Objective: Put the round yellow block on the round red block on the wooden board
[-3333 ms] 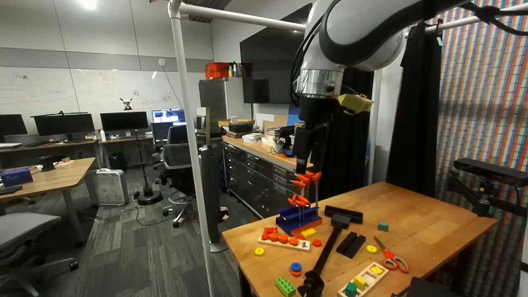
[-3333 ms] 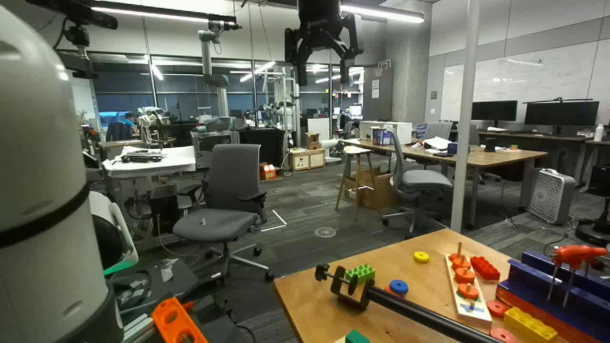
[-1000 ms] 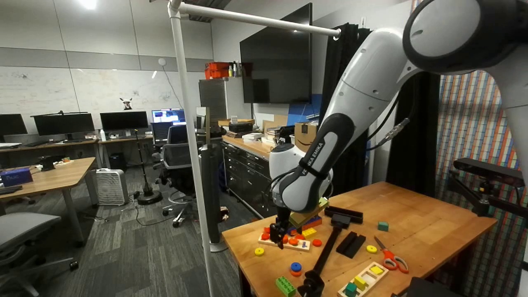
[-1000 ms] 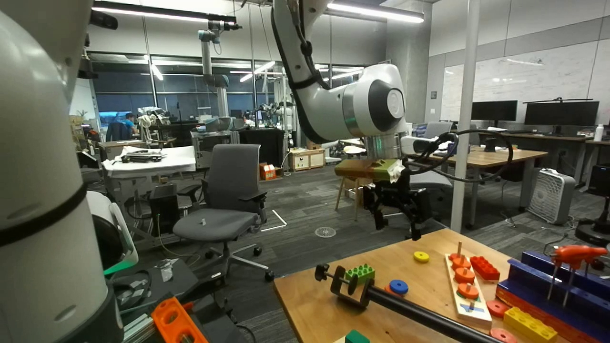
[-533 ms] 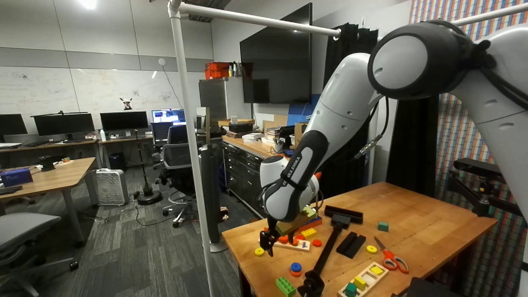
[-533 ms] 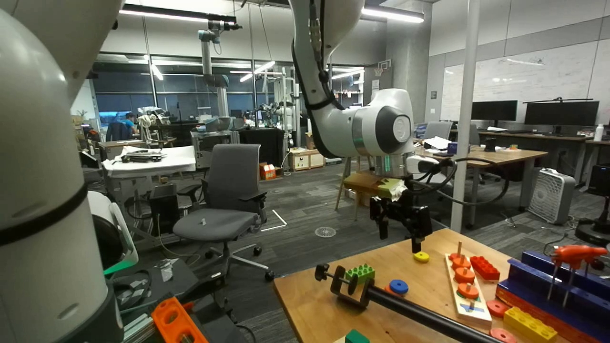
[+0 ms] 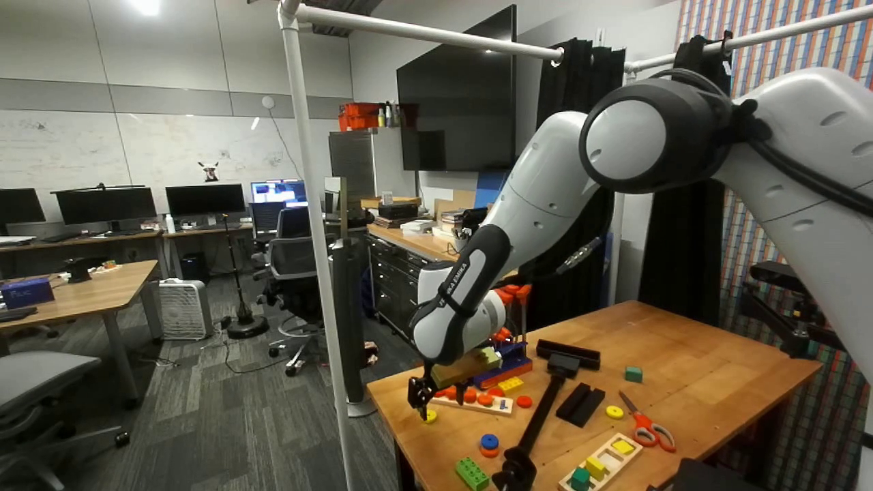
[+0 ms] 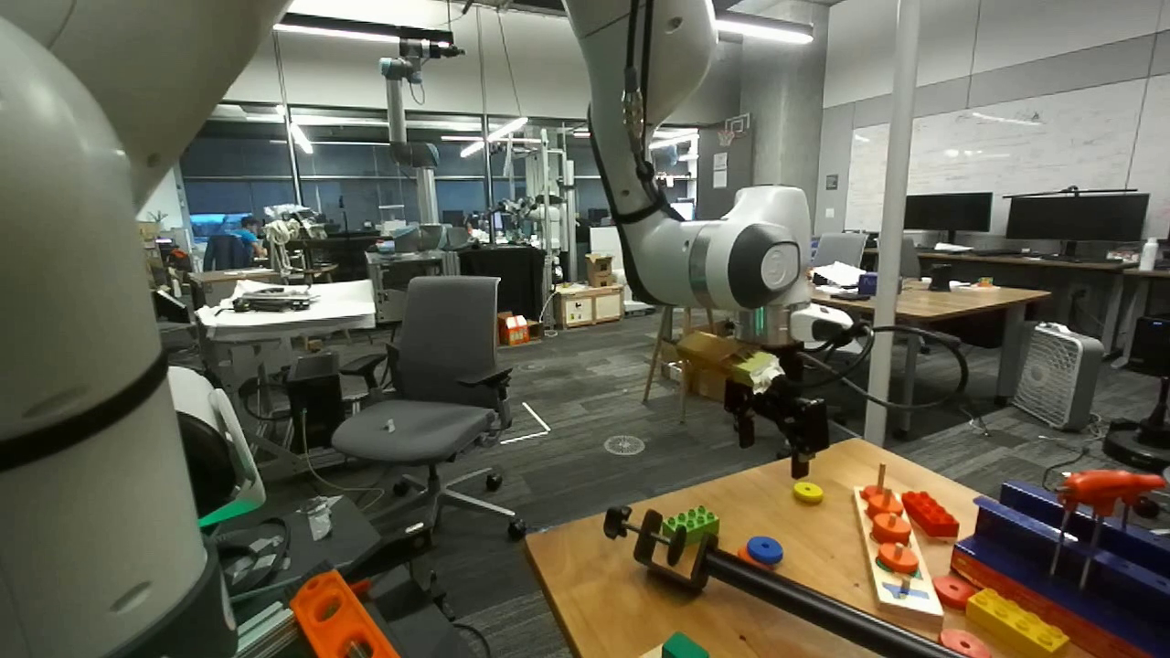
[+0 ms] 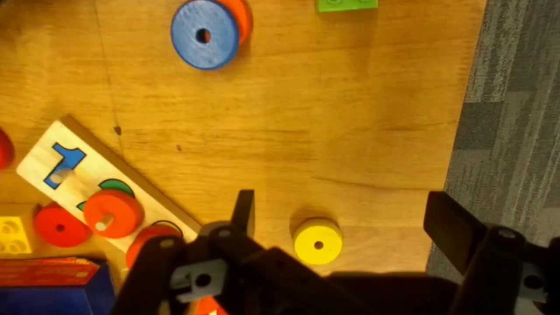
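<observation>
Black fingers [image 9: 450, 227] hung wide apart over the wooden surface [image 9: 328, 140], where near the pegged wooden board [image 9: 93, 167] lay the round yellow block [image 9: 309, 243] I judged light, rigid and best pinched across its rim.

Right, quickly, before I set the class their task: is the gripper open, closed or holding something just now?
Gripper: open, holding nothing; the round yellow block lies ungripped on the table.

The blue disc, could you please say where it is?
In the wrist view, the blue disc lies upper left, atop an orange disc, left of the green brick.
</observation>
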`<state>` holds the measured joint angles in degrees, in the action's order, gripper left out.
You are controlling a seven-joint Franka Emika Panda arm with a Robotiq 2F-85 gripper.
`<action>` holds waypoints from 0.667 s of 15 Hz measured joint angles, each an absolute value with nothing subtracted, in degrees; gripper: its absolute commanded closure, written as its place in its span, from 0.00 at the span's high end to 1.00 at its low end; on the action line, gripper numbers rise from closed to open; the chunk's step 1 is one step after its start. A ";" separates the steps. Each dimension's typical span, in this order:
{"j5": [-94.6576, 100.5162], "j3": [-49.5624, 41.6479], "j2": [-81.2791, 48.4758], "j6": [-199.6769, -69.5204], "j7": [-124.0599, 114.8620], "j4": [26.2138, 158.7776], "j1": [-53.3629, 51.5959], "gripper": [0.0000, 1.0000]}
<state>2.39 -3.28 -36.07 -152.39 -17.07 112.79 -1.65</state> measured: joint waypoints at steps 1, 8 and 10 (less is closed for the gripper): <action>1.55 -3.18 -36.63 -152.39 -17.04 111.83 -1.64 1.00; -1.85 -3.01 -41.27 -152.39 -16.85 106.53 -0.82 1.00; -2.03 -3.01 -43.12 -152.39 -16.85 104.90 -0.43 1.00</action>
